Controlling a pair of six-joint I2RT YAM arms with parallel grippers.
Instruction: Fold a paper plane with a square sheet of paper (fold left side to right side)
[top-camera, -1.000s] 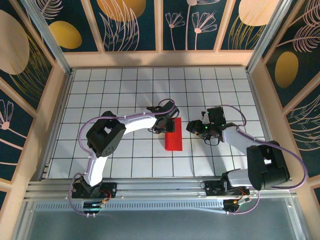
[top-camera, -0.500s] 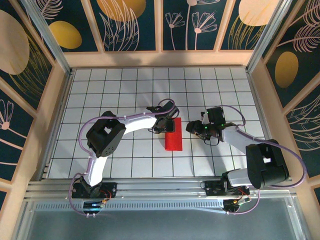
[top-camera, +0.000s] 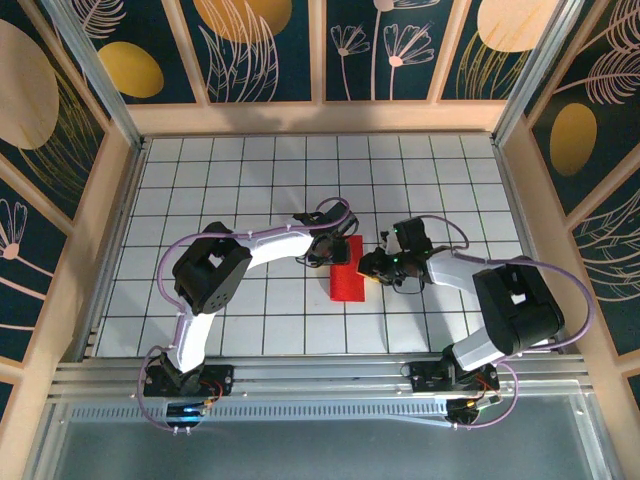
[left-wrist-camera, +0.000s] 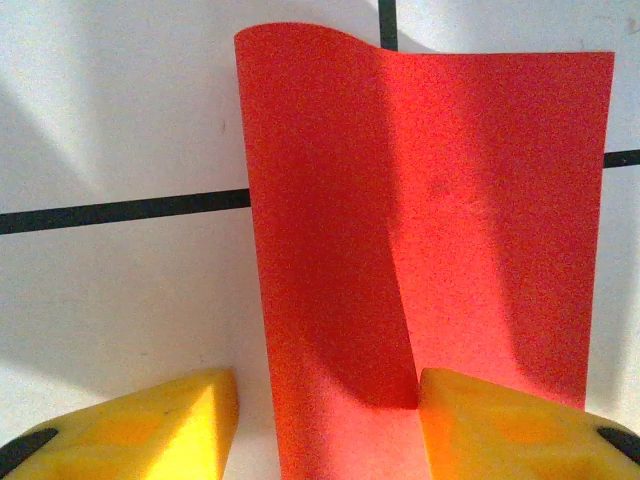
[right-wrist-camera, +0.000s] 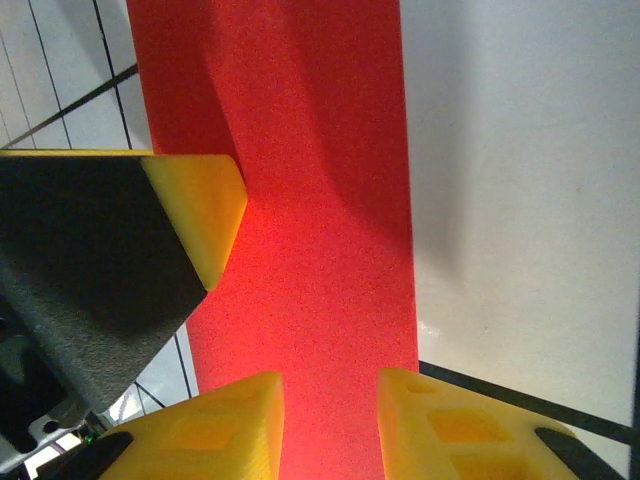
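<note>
The square sheet of paper (top-camera: 347, 281) lies folded into a narrow red rectangle on the white grid table (top-camera: 250, 180); a paper plane is out of view. My left gripper (top-camera: 338, 251) stands open at the strip's far end. In the left wrist view its fingers (left-wrist-camera: 505, 430) straddle the paper (left-wrist-camera: 480, 200), whose upper layer curls up along the left. My right gripper (top-camera: 369, 268) sits at the strip's right edge. In the right wrist view it (right-wrist-camera: 330, 428) is open by a narrow gap over the paper (right-wrist-camera: 300, 200), with a left-arm finger (right-wrist-camera: 200, 205) beside it.
Wooden walls (top-camera: 320, 118) with dark floral panels ring the table on three sides. Both arm bases (top-camera: 190, 380) are bolted to the metal rail along the near edge. Purple cables loop beside each arm.
My right gripper has moved left onto the paper's right edge and its jaws have narrowed. The left gripper and the paper have stayed put.
</note>
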